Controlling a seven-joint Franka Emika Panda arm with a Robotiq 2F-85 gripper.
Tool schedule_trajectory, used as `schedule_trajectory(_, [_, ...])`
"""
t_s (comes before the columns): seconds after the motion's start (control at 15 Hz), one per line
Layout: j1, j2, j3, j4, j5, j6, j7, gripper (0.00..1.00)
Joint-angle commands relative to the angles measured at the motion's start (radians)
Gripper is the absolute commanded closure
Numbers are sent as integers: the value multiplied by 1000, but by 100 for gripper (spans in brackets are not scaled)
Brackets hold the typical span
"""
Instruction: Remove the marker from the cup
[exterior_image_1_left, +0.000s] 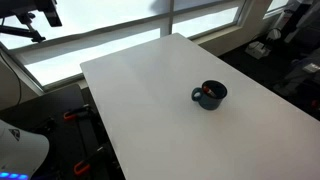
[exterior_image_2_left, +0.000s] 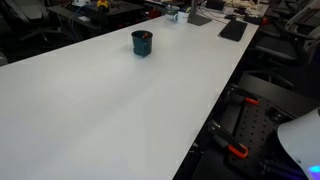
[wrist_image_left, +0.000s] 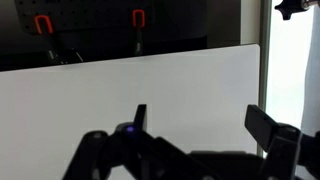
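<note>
The thin, reddish-orange marker (exterior_image_1_left: 207, 92) shows only as a small warm speck just inside the mouth of the squat, dark navy-blue mug (exterior_image_1_left: 210, 95). It is too small and too dim to tell which way its long axis runs or where its tip points. In an exterior view the same mug (exterior_image_2_left: 142, 43) stands upright, with a faint reddish trace at its rim. Its loop handle sticks out toward the picture's left in an exterior view (exterior_image_1_left: 197, 96).

The mug stands on a large, flat white table (exterior_image_1_left: 150, 110), well in from every edge, and nothing lies close around it. In an exterior view the table (exterior_image_2_left: 110, 110) stretches away with the mug toward its far end.

The black Robotiq gripper (wrist_image_left: 198, 114) hangs above bare white tabletop in the wrist view. Its two dark fingers (wrist_image_left: 140, 112) are spread wide, with nothing between them, so the jaws are open and empty. The wrist camera looks across the table toward its near edge. Beyond that edge is a black pegboard panel (wrist_image_left: 100, 35) with two red-handled clamps (wrist_image_left: 42, 22). In an exterior view the gripper on its arm appears as a dark shape (exterior_image_1_left: 45, 14) high up at the picture's upper corner, well apart from the mug. The robot's rounded white base (exterior_image_1_left: 20, 150) sits at the table's near end.
</note>
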Motion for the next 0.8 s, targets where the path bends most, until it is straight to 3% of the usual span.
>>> schedule_trajectory(0.0, [-22,0,16,3,12,-6,-13,0])
schedule_trajectory(0.4, [-36,11,4,38,4,-19,-10,0])
schedule_trajectory(0.73, [-94,150,-104,188,5,-76,-68,0])
